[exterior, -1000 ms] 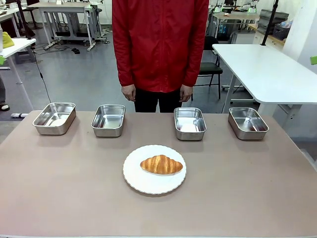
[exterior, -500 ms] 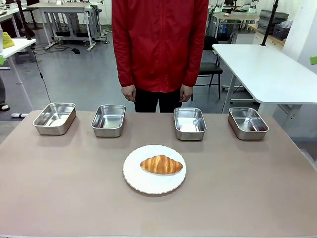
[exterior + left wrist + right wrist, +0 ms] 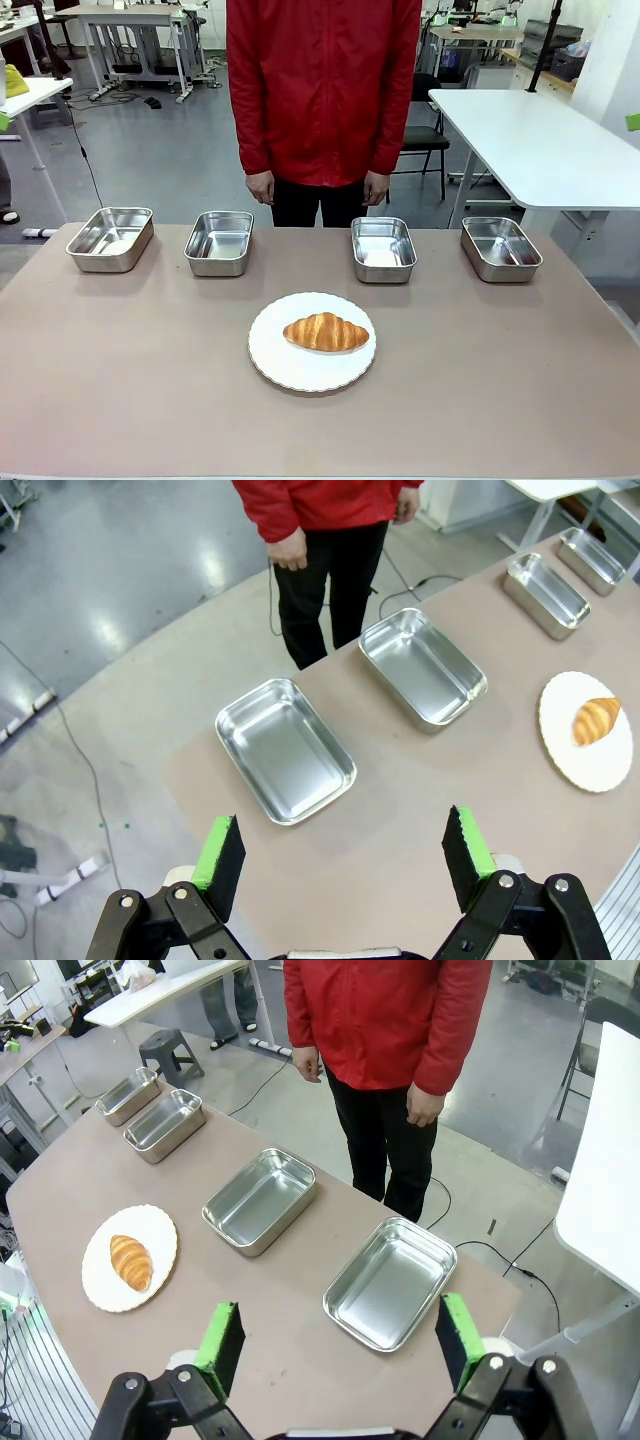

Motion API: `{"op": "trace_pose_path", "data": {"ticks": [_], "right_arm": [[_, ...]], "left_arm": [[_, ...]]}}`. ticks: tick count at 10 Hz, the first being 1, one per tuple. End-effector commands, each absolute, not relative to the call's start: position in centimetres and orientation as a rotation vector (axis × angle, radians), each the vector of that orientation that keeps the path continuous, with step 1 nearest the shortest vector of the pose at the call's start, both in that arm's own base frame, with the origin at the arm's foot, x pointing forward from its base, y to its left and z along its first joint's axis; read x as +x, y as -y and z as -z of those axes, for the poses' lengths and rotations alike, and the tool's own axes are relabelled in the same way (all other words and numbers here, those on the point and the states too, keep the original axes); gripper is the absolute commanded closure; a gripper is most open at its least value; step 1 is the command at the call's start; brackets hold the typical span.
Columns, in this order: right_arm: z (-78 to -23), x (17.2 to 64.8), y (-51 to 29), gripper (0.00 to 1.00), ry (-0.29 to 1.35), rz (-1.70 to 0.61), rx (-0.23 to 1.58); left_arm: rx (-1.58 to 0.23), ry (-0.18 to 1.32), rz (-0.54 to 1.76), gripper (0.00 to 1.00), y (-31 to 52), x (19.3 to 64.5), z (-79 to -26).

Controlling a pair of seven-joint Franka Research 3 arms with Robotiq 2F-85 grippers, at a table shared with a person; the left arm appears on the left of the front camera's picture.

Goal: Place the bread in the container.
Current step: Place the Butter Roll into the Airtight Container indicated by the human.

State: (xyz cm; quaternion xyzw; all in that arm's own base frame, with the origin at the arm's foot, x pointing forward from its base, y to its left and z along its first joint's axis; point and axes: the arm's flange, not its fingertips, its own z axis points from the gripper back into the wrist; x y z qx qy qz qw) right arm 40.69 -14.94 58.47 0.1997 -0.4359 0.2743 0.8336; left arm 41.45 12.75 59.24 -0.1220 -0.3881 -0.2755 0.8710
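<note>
Golden-brown, ridged, crescent-shaped croissant (image 3: 325, 331) lay on a round white plate with a scalloped rim (image 3: 290, 374), at the middle of the brown table (image 3: 120, 390), toward the near side. It was not in any tray.

Four shiny stainless steel rectangular trays stood in a row along the far edge, well apart from one another: leftmost tray (image 3: 110, 238), second tray (image 3: 219, 242), third tray (image 3: 383, 249), rightmost tray (image 3: 500, 248). All four looked alike, and I could not tell which one the task meant. The plate sat nearer than the row, in line with the gap between the second and third trays.

Left gripper (image 3: 343, 846): black fingers with green pads (image 3: 218, 852) spread wide, nothing between them, touching nothing. It hung above the table's left end, with the leftmost tray just ahead of it.

Right gripper (image 3: 336, 1332): fingers likewise spread wide and bare, above the table's right end, with the rightmost tray just ahead.

A person in a red jacket (image 3: 322, 90) stood at the far side, centre. One hand (image 3: 260, 186) and the other (image 3: 375, 187) hung loosely curled at the sides, holding nothing, apart from the table.
</note>
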Motion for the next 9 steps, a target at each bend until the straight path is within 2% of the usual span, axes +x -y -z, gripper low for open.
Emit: {"op": "trace_pose_path", "data": {"ticks": [1,9], "right_arm": [[-58.58,40.65,14.98,0.00,0.929,-0.578,0.421],[-58.58,40.65,14.98,0.00,0.929,-0.578,0.421]], "left_arm": [[-0.252,0.815,0.574,0.00,-12.79,41.43,-59.32],[-0.252,0.815,0.574,0.00,-12.79,41.43,-59.32]]}}
